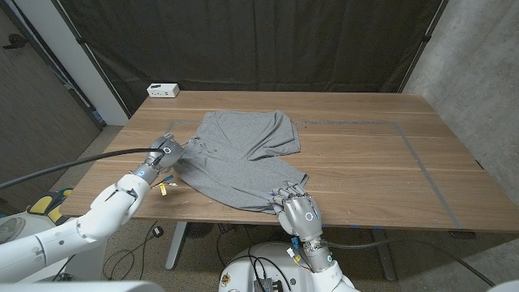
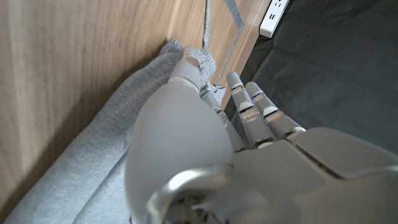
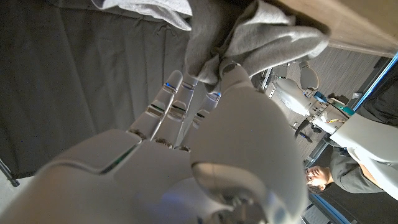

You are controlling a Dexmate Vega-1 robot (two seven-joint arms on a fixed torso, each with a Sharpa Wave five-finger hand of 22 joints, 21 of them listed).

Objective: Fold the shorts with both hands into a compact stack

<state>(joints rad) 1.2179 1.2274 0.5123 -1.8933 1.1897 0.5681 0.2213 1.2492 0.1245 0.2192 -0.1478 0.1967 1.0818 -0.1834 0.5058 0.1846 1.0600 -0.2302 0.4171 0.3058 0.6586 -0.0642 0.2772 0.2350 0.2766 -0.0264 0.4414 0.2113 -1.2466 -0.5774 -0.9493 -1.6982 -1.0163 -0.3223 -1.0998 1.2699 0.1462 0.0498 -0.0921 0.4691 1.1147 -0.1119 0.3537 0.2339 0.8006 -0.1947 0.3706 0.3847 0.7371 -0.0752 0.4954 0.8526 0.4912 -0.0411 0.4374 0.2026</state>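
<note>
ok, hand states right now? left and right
Left hand: grips the left edge of the grey shorts.
Right hand: pinches the shorts' near corner at the table's front edge.

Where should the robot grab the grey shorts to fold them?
Probably by the edges, one hand per side. The grey fabric shorts lie spread flat on the wooden table, so only the rims offer something to pinch. The left hand is at the left edge; the right hand holds the bunched near corner. From there, lifting toward the middle looks easiest.
</note>
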